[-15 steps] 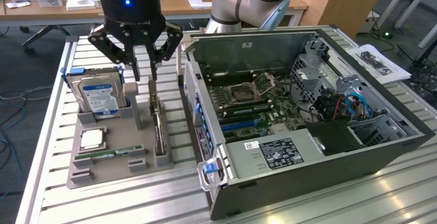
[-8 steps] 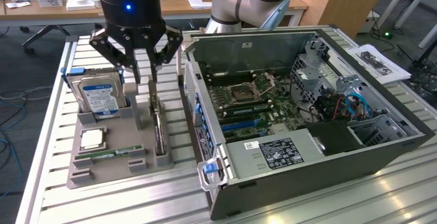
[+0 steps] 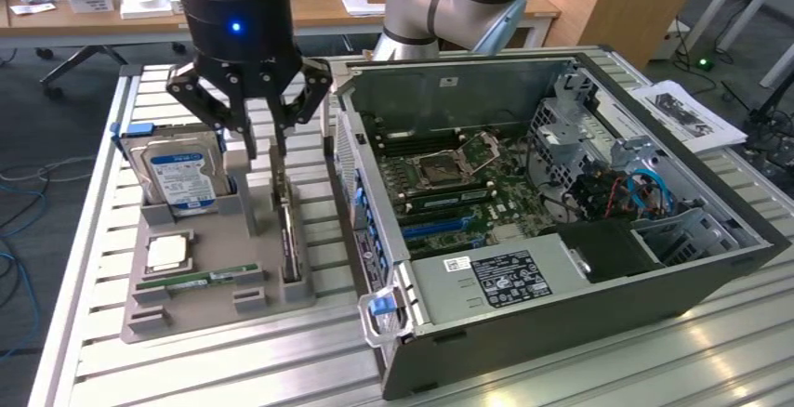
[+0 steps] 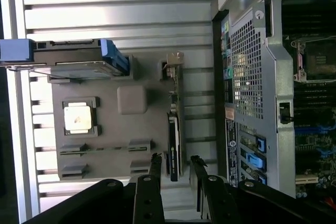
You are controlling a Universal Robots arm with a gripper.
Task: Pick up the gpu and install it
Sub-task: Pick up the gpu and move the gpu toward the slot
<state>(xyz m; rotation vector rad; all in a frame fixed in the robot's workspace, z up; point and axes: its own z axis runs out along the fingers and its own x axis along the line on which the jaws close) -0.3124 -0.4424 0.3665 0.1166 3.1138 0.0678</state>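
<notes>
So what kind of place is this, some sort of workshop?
Probably a robotics lab or workshop: a slatted aluminium workbench carries an open dark-grey computer tower case, a pale-blue jointed robot arm stands behind it, and cluttered wooden desks line the back.

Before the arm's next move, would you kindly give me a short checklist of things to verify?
1. Gripper open, holding nothing: ok.
2. gpu standing on edge in its tray slot: ok.
3. In the wrist view, gpu's line runs between the fingers: ok.
4. Computer case side open, motherboard exposed: ok.
5. Free slot on the motherboard for the card: cannot tell.
</notes>
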